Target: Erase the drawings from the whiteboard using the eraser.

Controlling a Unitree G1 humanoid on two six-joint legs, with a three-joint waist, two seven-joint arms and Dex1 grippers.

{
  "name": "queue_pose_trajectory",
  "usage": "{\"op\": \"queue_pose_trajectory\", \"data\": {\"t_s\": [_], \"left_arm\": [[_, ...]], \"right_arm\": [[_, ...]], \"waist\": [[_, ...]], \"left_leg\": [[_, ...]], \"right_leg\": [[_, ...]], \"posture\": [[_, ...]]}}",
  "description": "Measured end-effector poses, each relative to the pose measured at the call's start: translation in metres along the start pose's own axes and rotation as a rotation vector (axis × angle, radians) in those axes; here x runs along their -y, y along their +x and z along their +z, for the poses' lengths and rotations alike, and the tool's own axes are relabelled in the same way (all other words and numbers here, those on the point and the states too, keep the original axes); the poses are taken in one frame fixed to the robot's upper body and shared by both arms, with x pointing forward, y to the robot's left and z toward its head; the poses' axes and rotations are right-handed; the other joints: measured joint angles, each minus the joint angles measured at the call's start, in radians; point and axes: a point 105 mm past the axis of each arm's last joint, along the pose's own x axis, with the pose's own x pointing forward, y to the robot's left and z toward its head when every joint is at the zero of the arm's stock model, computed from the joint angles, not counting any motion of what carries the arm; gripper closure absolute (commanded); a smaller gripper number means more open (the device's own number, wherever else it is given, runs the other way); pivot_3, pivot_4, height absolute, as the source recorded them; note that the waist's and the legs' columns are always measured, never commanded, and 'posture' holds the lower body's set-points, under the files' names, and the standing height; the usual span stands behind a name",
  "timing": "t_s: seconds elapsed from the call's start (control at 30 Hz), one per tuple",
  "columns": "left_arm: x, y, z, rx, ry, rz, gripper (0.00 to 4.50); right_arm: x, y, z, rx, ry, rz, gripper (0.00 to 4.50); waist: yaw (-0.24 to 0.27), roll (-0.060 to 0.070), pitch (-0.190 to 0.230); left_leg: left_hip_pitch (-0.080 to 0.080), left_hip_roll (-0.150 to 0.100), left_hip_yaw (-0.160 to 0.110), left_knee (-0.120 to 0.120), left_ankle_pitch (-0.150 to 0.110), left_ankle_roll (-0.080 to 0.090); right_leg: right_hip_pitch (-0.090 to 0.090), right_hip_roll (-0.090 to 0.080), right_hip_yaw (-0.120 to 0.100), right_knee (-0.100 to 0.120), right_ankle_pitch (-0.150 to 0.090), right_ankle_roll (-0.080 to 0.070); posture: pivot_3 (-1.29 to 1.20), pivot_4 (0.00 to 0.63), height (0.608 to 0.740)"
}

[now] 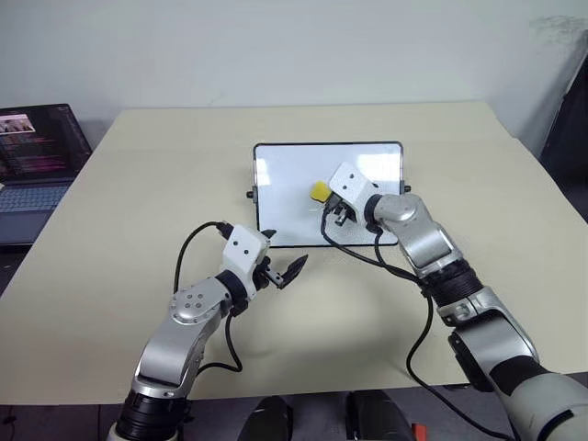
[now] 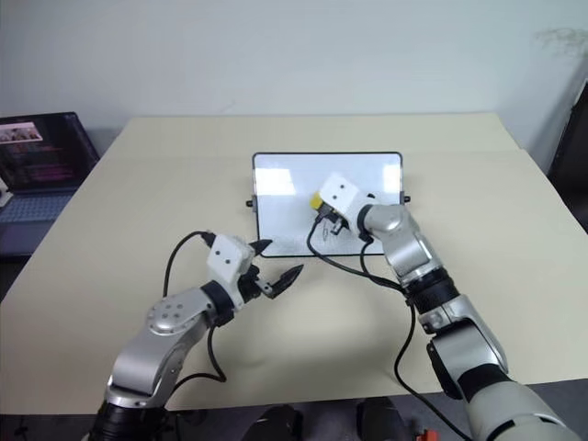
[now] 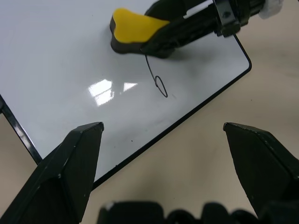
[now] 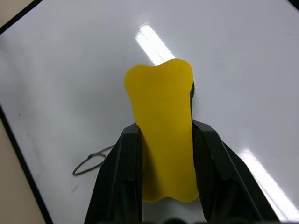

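The whiteboard (image 1: 289, 184) lies mid-table (image 1: 138, 184), nearer the far edge; the right gripper holds the eraser (image 1: 319, 191) over it (one drawing (image 3: 160, 84) just beside). A laptop (image 1: 32, 165) sits beyond the left edge.

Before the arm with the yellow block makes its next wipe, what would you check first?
1. Grip: right gripper has its jaws shut on the small yellow eraser with dark felt underside: ok.
2. Eraser over the glossy white black-framed whiteboard: ok.
3. Felt pressed on the surface: cannot tell.
4. Board wiped clean: not ok, a thin black loop-shaped squiggle remains near the eraser.
5. Left gripper, jaws open, sits off the board's near edge, out of the wiping path: ok.
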Motion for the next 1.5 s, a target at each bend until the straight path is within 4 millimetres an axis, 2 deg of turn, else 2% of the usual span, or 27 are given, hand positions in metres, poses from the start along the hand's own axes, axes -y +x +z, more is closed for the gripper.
{"op": "queue_pose_trajectory", "data": {"t_s": [0.23,0.4,0.7,0.87,1.03,1.17,1.5], "left_arm": [[0.0,-0.002,0.003,0.009,0.005,0.016,0.0],[0.0,-0.002,0.003,0.01,0.005,0.015,0.0],[0.001,-0.001,0.004,0.013,0.006,0.011,0.0],[0.001,-0.001,0.004,0.014,0.007,0.007,0.0],[0.002,-0.001,0.004,0.016,0.008,-0.004,0.0],[0.005,0.0,0.003,0.014,0.008,-0.017,0.0],[0.007,0.001,0.003,0.014,0.006,-0.022,0.0]], "right_arm": [[-0.039,-0.006,-0.024,-0.049,-0.017,0.134,3.36],[-0.051,-0.013,-0.036,-0.084,-0.006,0.165,3.36],[-0.048,-0.017,-0.035,-0.096,0.019,0.156,3.36],[-0.038,-0.023,-0.031,-0.11,0.06,0.122,3.36],[-0.026,-0.029,-0.019,-0.085,0.078,0.085,3.36],[-0.016,-0.026,-0.011,-0.072,0.085,0.055,3.36],[0.005,-0.016,-0.008,-0.075,0.083,0.014,3.36]], "waist": [[0.001,-0.001,-0.001],[0.002,-0.001,-0.001],[0.003,-0.001,-0.001],[0.003,-0.001,0.0],[0.001,0.0,0.0],[0.002,-0.001,0.0],[0.001,0.0,0.0]], "left_leg": [[0.001,0.0,0.0,0.001,-0.001,0.003],[0.001,0.0,-0.001,0.001,0.0,0.002],[0.0,0.0,-0.001,0.001,0.002,-0.001],[-0.001,0.0,-0.001,0.0,0.002,-0.001],[-0.001,0.0,-0.001,0.0,0.002,-0.001],[-0.002,0.0,-0.001,0.0,0.002,-0.001],[-0.002,0.0,0.0,0.0,0.002,-0.001]], "right_leg": [[0.001,0.0,0.0,0.0,0.0,0.0],[0.001,0.0,-0.001,0.001,0.001,-0.001],[0.001,0.0,-0.001,0.0,0.001,-0.001],[0.0,0.0,-0.001,0.0,0.001,-0.001],[-0.001,0.0,-0.001,-0.001,0.001,0.0],[-0.001,0.0,-0.001,-0.002,0.001,0.0],[-0.001,0.0,0.0,-0.001,0.001,-0.001]], "posture": [[0.0,0.15,0.74],[0.0,0.15,0.74],[0.0,0.15,0.74],[0.0,0.15,0.74],[0.0,0.15,0.74],[0.0,0.15,0.74],[0.0,0.15,0.74]]}}
